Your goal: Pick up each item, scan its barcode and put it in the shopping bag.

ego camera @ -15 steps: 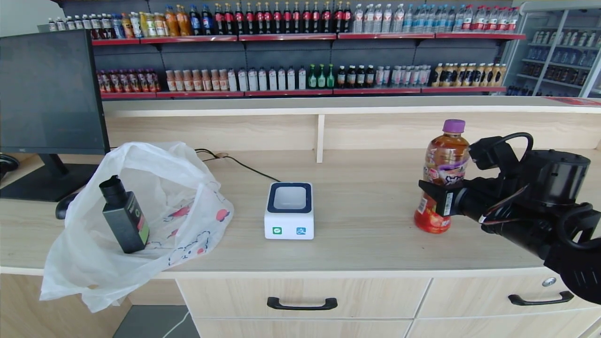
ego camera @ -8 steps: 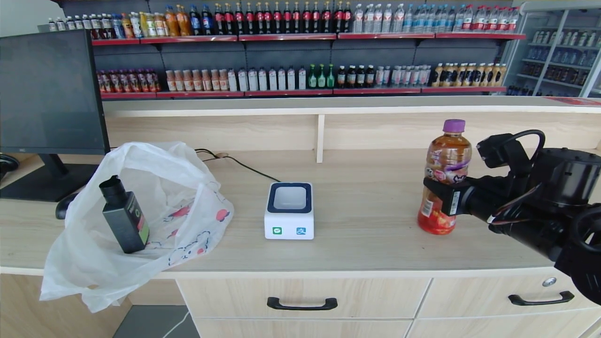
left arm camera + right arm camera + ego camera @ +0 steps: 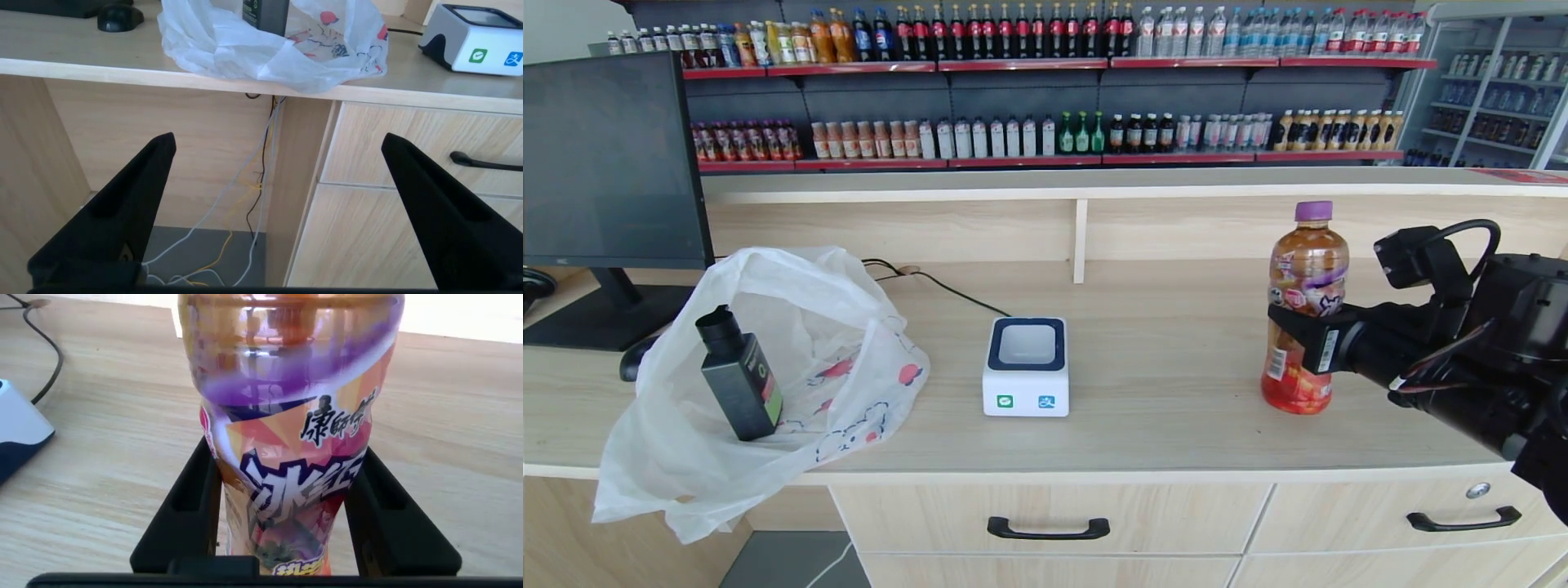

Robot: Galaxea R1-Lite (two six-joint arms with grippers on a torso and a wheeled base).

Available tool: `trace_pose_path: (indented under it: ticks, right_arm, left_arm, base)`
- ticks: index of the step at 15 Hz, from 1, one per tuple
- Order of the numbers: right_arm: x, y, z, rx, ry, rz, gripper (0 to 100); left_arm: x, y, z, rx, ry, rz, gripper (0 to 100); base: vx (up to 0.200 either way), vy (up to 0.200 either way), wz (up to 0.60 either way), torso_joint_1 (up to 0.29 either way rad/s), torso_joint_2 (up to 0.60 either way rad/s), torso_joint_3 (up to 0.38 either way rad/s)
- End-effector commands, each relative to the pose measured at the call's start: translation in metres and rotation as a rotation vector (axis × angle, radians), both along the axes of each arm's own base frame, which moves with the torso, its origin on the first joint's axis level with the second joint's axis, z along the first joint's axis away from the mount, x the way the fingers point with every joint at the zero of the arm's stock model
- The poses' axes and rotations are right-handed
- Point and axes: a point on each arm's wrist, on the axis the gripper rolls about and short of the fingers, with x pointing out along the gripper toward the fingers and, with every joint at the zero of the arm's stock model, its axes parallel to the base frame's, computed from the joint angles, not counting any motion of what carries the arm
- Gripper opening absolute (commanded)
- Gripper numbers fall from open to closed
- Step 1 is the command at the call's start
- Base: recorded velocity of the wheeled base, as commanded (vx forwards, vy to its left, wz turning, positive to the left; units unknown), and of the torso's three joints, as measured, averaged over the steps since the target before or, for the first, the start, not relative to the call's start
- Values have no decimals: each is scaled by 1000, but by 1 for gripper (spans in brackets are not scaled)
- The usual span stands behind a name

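A tea bottle [image 3: 1303,306] with a purple cap and a red-orange label stands upright at the right of the wooden counter [image 3: 1160,425]. My right gripper [image 3: 1298,328] is shut on its middle, and in the right wrist view its black fingers [image 3: 186,508] press both sides of the tea bottle [image 3: 294,416]. The white scanner [image 3: 1026,366] sits mid-counter. At the left lies the white shopping bag [image 3: 849,359], with a dark bottle [image 3: 739,376] standing inside. My left gripper [image 3: 278,220] hangs open higher than the counter top, out in front of the counter's edge.
A monitor [image 3: 609,163] and a black mouse [image 3: 633,359] are at the far left. A cable [image 3: 947,287] runs from the scanner to the back ledge [image 3: 1094,192]. Drawers with black handles [image 3: 1048,528] are under the counter. Bare counter lies between scanner and tea bottle.
My right gripper has shifted to the right with the tea bottle in it, and the bottle's cap sits slightly higher. The bag, the scanner and the dark bottle have stayed put.
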Motion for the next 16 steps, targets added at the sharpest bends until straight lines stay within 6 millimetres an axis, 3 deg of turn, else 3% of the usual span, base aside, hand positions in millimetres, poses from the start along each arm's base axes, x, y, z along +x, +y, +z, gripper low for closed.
trace_pose_path:
  ticks: [1, 4, 7, 16]
  right_arm:
    - [-3, -1, 2, 3, -9, 0, 0]
    - [-9, -2, 9, 39, -26, -2, 0]
    - [-32, -2, 23, 92, -72, 39, 0]
    - [-90, -12, 36, 144, -142, 150, 0]
  left_arm:
    - [0, 0, 0, 0, 0, 0, 100]
    - [0, 0, 0, 0, 0, 0, 100]
    - [0, 0, 0, 0, 0, 0, 100]
    - [0, 0, 0, 0, 0, 0, 100]
  base:
    - [0, 0, 0, 0, 0, 0]
    - [0, 0, 0, 0, 0, 0]
    - [0, 0, 0, 0, 0, 0]
    - [0, 0, 0, 0, 0, 0]
